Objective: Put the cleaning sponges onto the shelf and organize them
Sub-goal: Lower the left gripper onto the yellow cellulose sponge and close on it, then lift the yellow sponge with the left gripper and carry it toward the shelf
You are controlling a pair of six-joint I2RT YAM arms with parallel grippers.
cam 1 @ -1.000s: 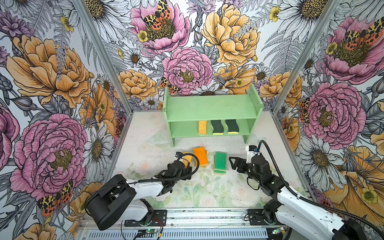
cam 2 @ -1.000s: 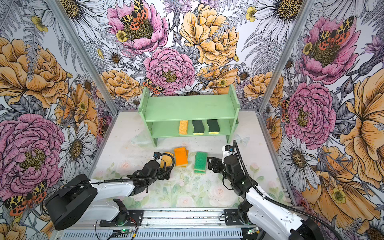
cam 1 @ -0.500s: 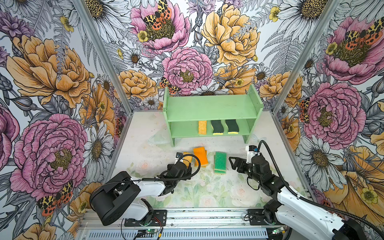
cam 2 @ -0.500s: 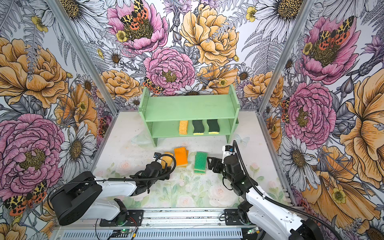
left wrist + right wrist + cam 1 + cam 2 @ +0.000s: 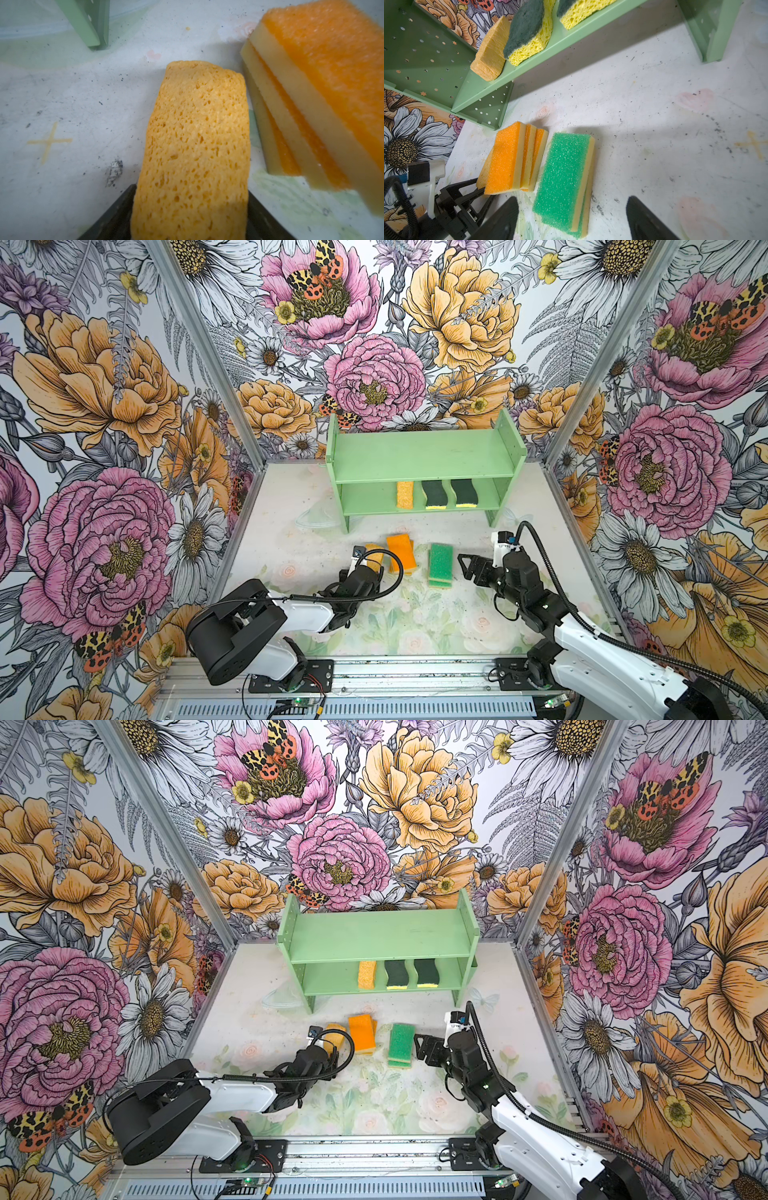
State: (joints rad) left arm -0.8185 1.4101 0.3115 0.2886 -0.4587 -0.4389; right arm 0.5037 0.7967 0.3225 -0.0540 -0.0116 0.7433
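A pale mint-green two-tier wooden shelf (image 5: 415,456) stands at the back of a white tabletop (image 5: 291,539) with a faded flower print. On its lower tier, right of the middle, three cleaning sponges sit side by side: a porous yellow sponge (image 5: 404,494) on the left, then two wavy dark-green-topped sponges (image 5: 434,494) (image 5: 464,492) on yellow foam.

More sponges lie on the table in front of the shelf. From left to right they are a second porous yellow sponge (image 5: 197,124), a fanned stack of three orange-topped sponges (image 5: 401,551) on yellow foam just beside it, and a stack of two green-topped sponges (image 5: 440,562).

The left gripper (image 5: 375,567) reaches in low over the table. Its dark fingers (image 5: 122,209) press against both long sides of the second porous yellow sponge, grasping it. The right gripper (image 5: 466,568) hovers just beside the green stack, its jaws spread wide and holding nothing.
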